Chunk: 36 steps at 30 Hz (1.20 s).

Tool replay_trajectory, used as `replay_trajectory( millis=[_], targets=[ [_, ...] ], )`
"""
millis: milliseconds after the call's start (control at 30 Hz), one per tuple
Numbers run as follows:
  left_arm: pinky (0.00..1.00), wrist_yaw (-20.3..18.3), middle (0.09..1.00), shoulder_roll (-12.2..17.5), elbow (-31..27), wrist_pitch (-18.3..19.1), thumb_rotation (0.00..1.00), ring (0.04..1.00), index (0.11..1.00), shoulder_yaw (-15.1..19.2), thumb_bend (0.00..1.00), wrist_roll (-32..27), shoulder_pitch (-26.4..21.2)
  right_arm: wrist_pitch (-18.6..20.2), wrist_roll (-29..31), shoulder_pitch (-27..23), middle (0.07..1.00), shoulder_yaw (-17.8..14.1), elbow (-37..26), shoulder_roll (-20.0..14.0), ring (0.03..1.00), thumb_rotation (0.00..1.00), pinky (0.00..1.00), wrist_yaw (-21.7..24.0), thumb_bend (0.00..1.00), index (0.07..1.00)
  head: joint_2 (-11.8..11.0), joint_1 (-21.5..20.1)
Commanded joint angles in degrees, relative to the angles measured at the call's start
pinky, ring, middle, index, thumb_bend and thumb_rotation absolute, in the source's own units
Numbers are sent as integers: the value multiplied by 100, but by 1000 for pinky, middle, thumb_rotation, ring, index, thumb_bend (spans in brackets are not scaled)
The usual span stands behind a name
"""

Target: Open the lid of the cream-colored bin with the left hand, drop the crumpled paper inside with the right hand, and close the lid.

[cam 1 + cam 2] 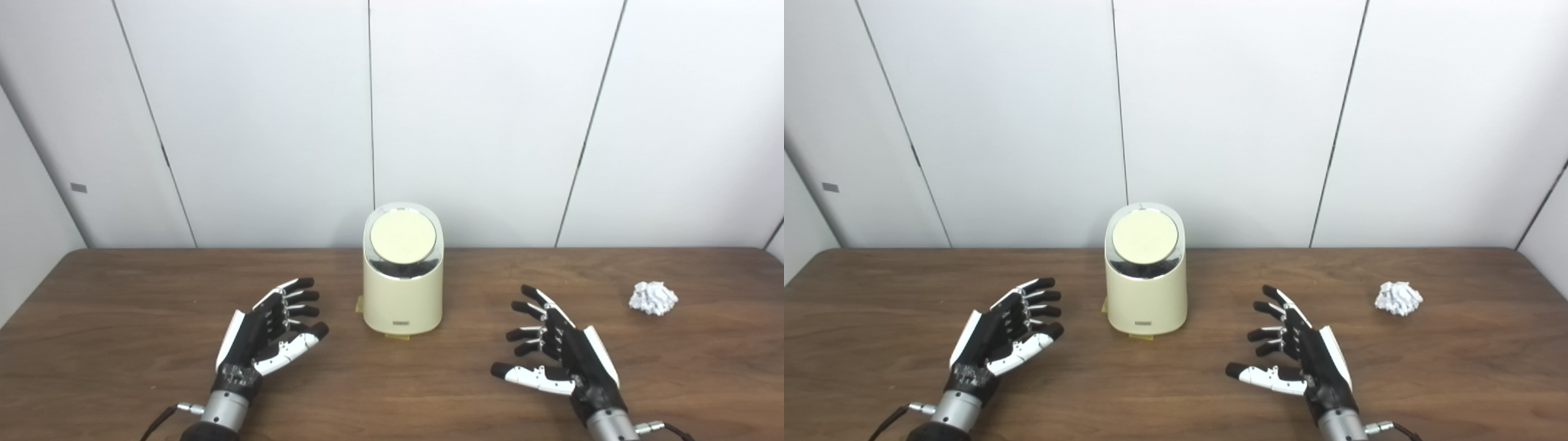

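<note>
Cream-colored bin [402, 288] is standing upright at table centre, toward the far edge, near the wall panels [478, 110]. Its round lid [403, 237] is sitting down flat in the shiny rim, tilted toward the camera, so the bin is closed. Small yellowish tabs are poking out under the base at its left and front.

Crumpled paper [653, 297] is lying on the wooden table [122, 343] well to the right of the bin, untouched, apart from both hands.

Left hand [269, 334] is hovering low over the table, near the bin's left-front side, not touching it; fingers spread, palm facing inward, holding nothing.

Right hand [554, 352] is sitting to the bin's right-front, between bin and paper but nearer the camera; fingers splayed, thumb out toward centre, empty too.
</note>
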Motion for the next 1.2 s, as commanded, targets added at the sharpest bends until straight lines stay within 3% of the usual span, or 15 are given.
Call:
replay_trajectory(
  millis=[0,367,500,767,900,1067,1167],
  targets=[
    [560,4,765,29,-107,-194,317,698,839,-29,748,-16,-105,-159,22,-182,827,-4,-180,-43,620,172,509,35,845,885,5,-4],
    [590,61,771,9,-120,-192,314,708,839,-36,736,34,-111,-150,9,-185,823,-2,-193,-41,618,161,505,58,836,883,-2,-13],
    [655,274,764,-78,-287,-68,267,720,826,-3,716,213,-220,-173,46,-216,820,-19,-142,-55,619,170,498,82,841,880,-6,10],
    [662,331,791,-75,-377,215,289,741,842,-54,714,304,-920,-90,36,-195,824,-29,-184,-53,625,168,509,110,838,882,-28,33],
    [774,386,834,-114,-456,530,330,823,877,-35,752,371,-1297,19,-13,-173,822,-24,-249,-38,624,166,510,104,834,881,-34,52],
    [843,352,910,-132,-457,886,265,927,937,-80,747,354,-1731,-101,-2,-177,824,-19,-173,-53,622,146,507,113,820,882,-44,41],
    [926,364,954,-122,-491,1075,292,986,959,-168,764,487,-1896,-146,-15,-185,820,-13,-145,-58,612,142,502,110,815,881,-40,28]
  ],
)
